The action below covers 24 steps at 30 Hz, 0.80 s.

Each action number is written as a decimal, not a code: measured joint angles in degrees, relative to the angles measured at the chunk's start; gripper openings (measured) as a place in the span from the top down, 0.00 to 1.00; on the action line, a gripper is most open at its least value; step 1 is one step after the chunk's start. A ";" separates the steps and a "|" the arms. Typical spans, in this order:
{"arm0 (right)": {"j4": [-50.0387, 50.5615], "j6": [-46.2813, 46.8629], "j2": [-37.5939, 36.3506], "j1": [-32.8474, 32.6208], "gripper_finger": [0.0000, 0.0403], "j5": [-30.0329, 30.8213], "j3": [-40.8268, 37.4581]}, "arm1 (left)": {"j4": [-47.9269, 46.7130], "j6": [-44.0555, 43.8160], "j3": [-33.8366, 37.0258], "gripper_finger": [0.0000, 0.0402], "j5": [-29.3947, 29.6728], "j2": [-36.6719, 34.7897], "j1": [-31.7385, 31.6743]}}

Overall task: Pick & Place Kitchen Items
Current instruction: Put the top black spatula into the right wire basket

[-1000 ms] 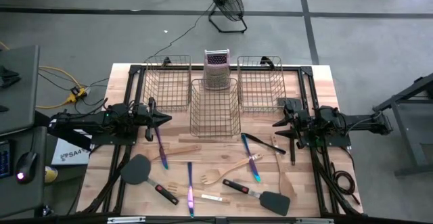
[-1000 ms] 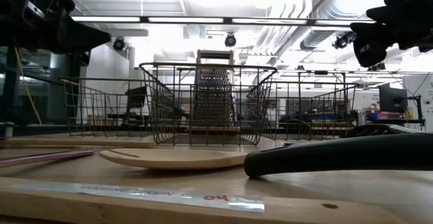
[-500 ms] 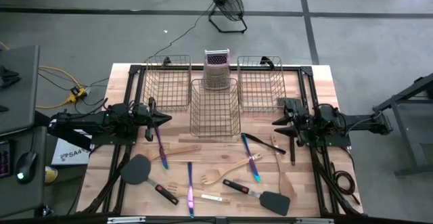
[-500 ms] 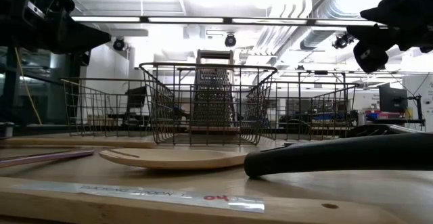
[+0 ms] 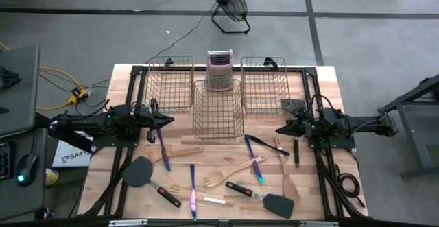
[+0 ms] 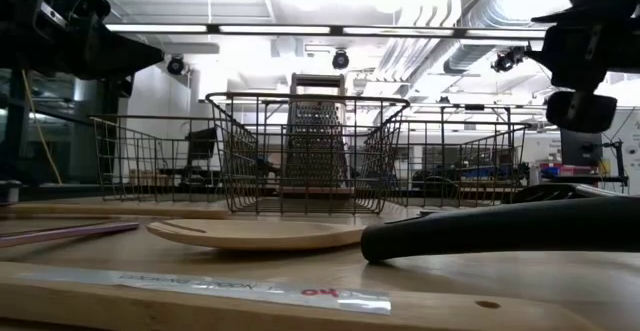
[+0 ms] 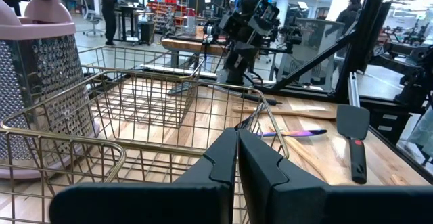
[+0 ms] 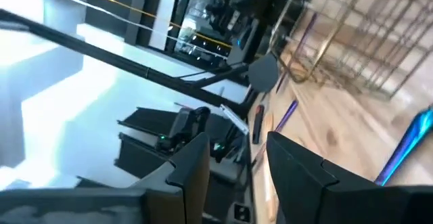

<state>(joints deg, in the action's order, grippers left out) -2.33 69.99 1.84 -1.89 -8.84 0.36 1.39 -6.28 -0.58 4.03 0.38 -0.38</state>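
The kitchen items lie loose on the near half of the wooden table: iridescent purple-blue cutlery, pale wooden spoons, a wooden fork, and black spatulas. My left gripper is shut and empty, hovering level at the table's left, pointing toward the middle basket. My right gripper is open and empty, hovering level at the table's right, rolled onto its side.
Three wire baskets stand at the far half: left, middle, right. A metal box grater stands upright behind the middle basket. Black frame rails border the table.
My right gripper has rolled about its own pointing line while staying in place; in the low view its fingers have swung from a slanted stance to one above the other. It stays open. Nothing on the table has moved.
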 joint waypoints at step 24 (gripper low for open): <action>40.70 19.08 19.68 0.02 0.65 11.43 20.61 | 0.00 0.02 0.00 0.96 0.00 0.00 0.00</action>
<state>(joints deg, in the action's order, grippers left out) 38.37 89.07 21.52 -1.87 2.59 20.97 1.39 -6.26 -0.58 4.03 0.38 -0.38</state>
